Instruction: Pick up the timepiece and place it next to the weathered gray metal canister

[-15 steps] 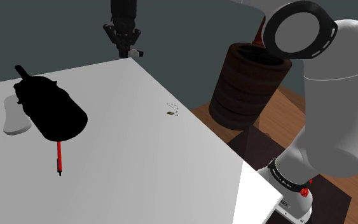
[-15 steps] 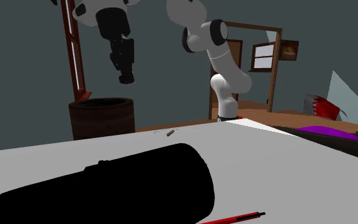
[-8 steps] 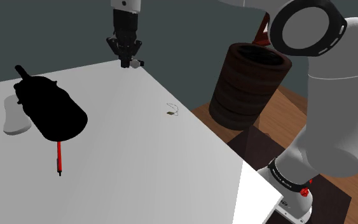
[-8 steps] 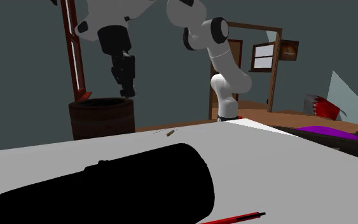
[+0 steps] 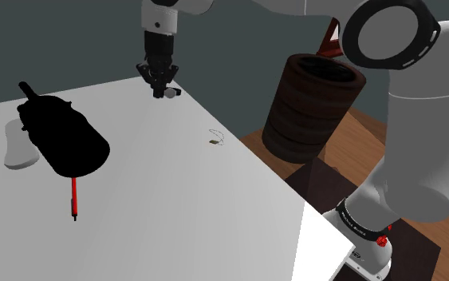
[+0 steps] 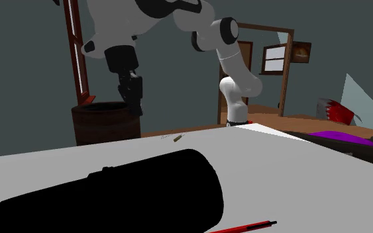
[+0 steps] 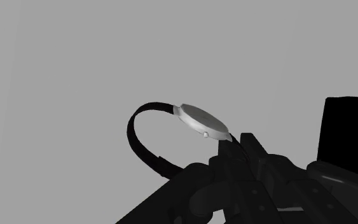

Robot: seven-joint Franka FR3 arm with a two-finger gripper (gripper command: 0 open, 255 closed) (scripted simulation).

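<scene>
A wristwatch [image 7: 201,121] with a silver case and a black looped strap hangs from my gripper [image 7: 234,149], whose black fingers are shut on the strap. In the shoulder view the gripper [image 5: 160,89] points down, just above the white table's far edge, and the watch [image 5: 170,93] shows as a pale spot at its tip. The gripper [image 6: 137,109] hangs in front of the barrel in the second exterior view. A large black canister [image 5: 67,140] lies on its side near the shoulder view's left, well away from the gripper. Its black body [image 6: 125,192] looms in the foreground.
A red pen [image 5: 74,197] lies in front of the canister, and a pale grey object [image 5: 13,148] sits beside it. A small brown item [image 5: 214,141] rests near the table [image 5: 175,207] edge. A dark ribbed barrel [image 5: 314,104] stands on the floor beyond the table.
The gripper has come down and moved toward the table's far edge, carrying the watch with it. Everything on the table has stayed put.
</scene>
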